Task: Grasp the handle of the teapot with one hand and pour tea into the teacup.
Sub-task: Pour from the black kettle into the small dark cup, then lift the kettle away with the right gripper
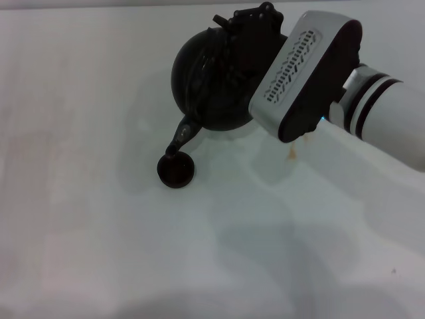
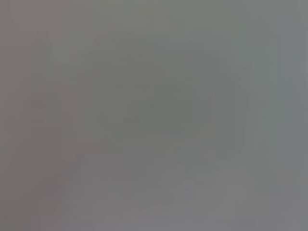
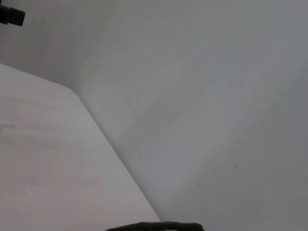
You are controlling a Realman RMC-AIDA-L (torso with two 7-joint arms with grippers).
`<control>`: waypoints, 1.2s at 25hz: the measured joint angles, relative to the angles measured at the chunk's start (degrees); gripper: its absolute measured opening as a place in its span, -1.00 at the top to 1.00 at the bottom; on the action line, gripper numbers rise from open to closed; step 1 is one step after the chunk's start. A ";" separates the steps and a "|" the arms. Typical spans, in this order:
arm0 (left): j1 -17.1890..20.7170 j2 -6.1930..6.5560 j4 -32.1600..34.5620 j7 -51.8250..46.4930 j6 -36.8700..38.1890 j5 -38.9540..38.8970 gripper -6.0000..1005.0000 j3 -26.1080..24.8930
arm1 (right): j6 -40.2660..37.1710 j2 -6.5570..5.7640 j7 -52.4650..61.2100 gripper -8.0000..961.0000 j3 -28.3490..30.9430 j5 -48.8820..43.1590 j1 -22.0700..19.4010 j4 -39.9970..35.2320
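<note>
Black teapot (image 1: 212,86) shows only from the head.

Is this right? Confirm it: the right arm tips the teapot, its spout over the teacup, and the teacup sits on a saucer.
Not quite. In the head view the teacup stands directly on the white table, with no saucer. The rest holds: the right gripper tips the teapot, spout over the cup.

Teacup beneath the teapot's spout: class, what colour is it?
The teacup is very dark brown-black, plain and unpatterned. It shows best in the head view.
</note>
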 joint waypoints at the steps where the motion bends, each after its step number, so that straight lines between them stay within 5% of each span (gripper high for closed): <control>1: 0.00 0.00 0.00 0.00 0.02 0.00 -0.75 0.00 | 0.35 0.00 -0.18 0.72 -0.25 0.00 -0.03 0.09; 30: 0.21 -0.01 0.00 0.00 0.08 0.00 -0.75 0.00 | 13.50 -0.09 -1.80 0.74 -7.14 -3.37 -1.68 3.08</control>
